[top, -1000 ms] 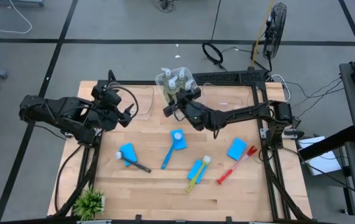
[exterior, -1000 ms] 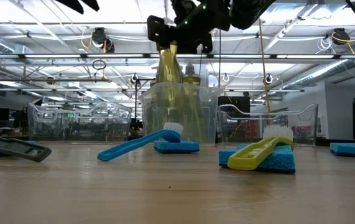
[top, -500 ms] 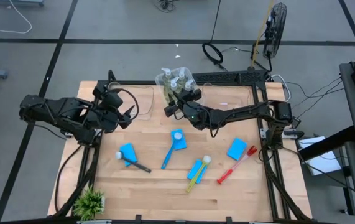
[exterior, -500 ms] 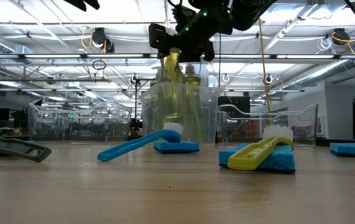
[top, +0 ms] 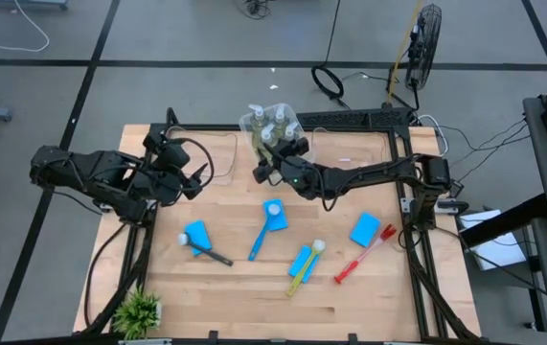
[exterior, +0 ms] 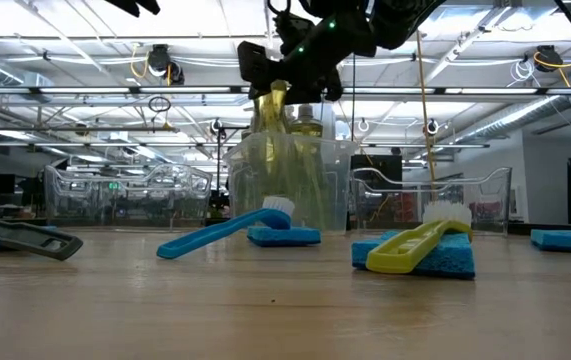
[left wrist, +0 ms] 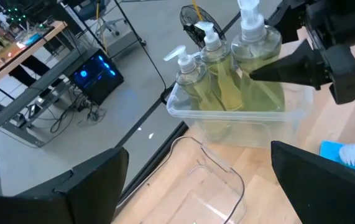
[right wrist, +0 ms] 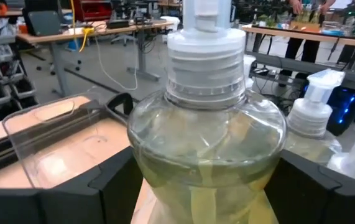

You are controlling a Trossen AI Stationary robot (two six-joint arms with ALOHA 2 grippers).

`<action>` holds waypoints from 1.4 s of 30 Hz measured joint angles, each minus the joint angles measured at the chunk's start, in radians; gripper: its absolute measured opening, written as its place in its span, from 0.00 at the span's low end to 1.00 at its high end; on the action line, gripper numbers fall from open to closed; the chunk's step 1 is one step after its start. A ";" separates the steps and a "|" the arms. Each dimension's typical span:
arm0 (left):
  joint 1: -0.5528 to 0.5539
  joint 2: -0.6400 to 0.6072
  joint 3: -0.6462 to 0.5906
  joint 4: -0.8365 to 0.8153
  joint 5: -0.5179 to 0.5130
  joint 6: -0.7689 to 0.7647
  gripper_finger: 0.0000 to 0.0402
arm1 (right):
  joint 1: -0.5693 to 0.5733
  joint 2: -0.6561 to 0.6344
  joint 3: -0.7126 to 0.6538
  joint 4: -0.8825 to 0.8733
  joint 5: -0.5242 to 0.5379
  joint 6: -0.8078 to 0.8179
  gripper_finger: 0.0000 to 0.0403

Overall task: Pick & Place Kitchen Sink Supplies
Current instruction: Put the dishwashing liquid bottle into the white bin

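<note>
My right gripper (top: 278, 157) is part open around a clear pump bottle of yellowish soap (right wrist: 208, 130) at the near side of a clear bin (left wrist: 227, 115) by the table's far edge. Three more soap bottles (left wrist: 209, 50) stand in that bin. My left gripper (top: 194, 178) hovers open over the table's left part, touching nothing. Blue sponges (top: 365, 230) lie flat on the table. The blue (top: 260, 238), black (top: 214, 255), yellow-green (top: 302, 271) and red (top: 361, 259) brushes lie across or beside them. My right gripper is letting go of the soap bottle between its two fingers (right wrist: 112, 180) at the wide body just below the shoulder (left wrist: 261, 53). The fingers come roughly level, from the table's near side. The bottle stands about upright, higher than its neighbours, its lower part inside the bin (exterior: 285, 185). Whether its base touches the floor cannot be seen.
An empty clear bin (left wrist: 208, 180) lies to the left of the soap bin, under my left gripper's view, and another (top: 342, 150) to its right. A small green potted plant (top: 140, 311) stands at the near left corner. The sponges and brushes spread across the table's middle.
My right gripper, opening around the bottle, has moved down slightly, and the bottle has tipped a little.
</note>
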 joint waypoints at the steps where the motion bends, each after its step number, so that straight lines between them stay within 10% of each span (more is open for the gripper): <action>1: 0.000 0.000 0.000 0.000 0.000 0.000 0.98 | 0.000 0.000 0.000 -0.006 -0.006 0.000 0.70; 42: 0.000 0.000 0.000 0.000 0.002 0.024 0.98 | -0.002 0.000 0.000 -0.156 -0.124 -0.053 0.70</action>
